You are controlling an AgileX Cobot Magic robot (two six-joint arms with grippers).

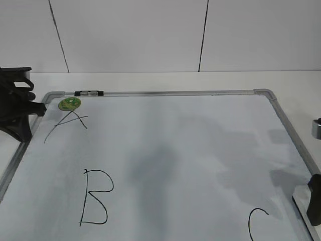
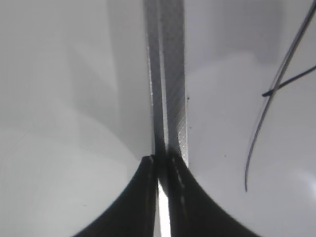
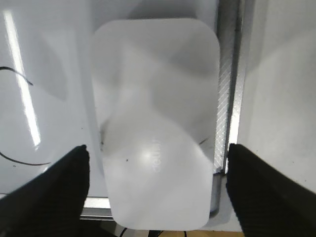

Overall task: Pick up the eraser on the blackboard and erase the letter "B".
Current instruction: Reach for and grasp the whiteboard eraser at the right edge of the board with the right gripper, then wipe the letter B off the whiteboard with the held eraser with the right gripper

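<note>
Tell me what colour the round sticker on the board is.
Green, with some lighter marks on it. The sticker shows best in the exterior view, at the board's top left corner.

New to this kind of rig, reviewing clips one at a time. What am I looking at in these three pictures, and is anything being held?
A two-armed robot works at a table. The exterior view looks down at a slant on the blackboard, really a pale board with marker letters A, B and C and a green sticker. The other pictures come from cameras on the wrists. The left hand is shut and empty at the board's frame. The right hand is open, its fingers either side of the white eraser, which lies in the board's corner. Nothing is held.
</note>
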